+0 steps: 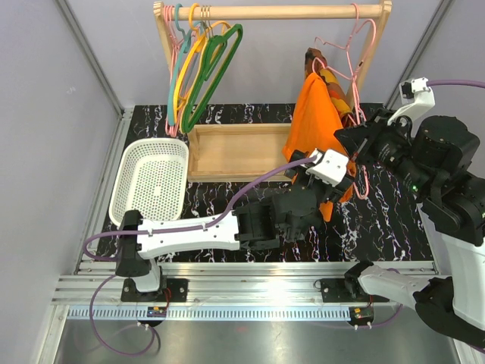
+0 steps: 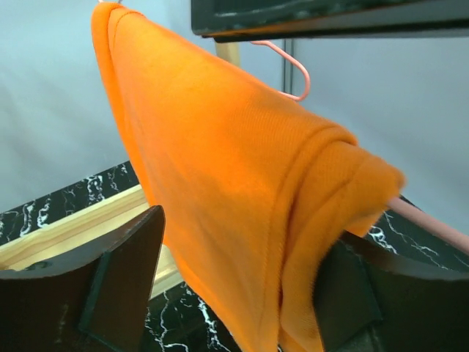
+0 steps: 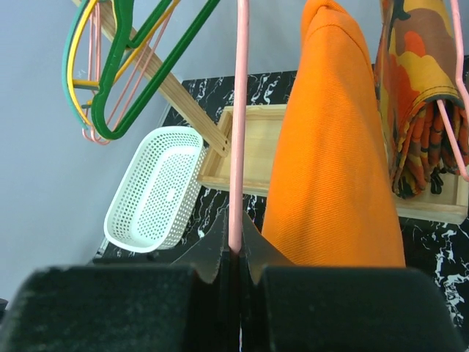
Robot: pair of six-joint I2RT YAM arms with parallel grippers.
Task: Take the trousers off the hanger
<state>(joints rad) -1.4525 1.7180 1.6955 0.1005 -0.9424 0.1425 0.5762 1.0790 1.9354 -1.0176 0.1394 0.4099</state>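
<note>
**Asker:** What is over on your left?

**Me:** A white plastic mesh basket (image 1: 151, 182) lies on the black marbled tabletop (image 1: 394, 220). Above it, thick green, yellow and teal plastic hangers (image 1: 201, 68) crowd the left end of the round wooden rail (image 1: 280, 11). Just right of the basket is the shallow wooden tray (image 1: 235, 148) at the foot of the rack.

**Asker:** And your left claw?

**Me:** My left claw (image 2: 242, 286) reaches to the middle of the table. Its jaws stand wide, with one dark finger (image 2: 121, 279) on each side of the plain bright orange folded cloth trousers (image 2: 234, 169). The cloth hangs down between them. I cannot tell whether the fingers press it.

**Asker:** Where do the trousers sit?

**Me:** They are draped over the thin pink wire hanger (image 3: 238, 110), and its bar pokes out of the fold. They hang over the right part of the tray, just beside the orange-red-brown camouflage-patterned garment (image 3: 418, 88), which is folded over another pink wire.

**Asker:** And the right claw?

**Me:** My right claw (image 3: 234, 253) is to the right of the trousers, pinched tight on the hanger's wire.
</note>
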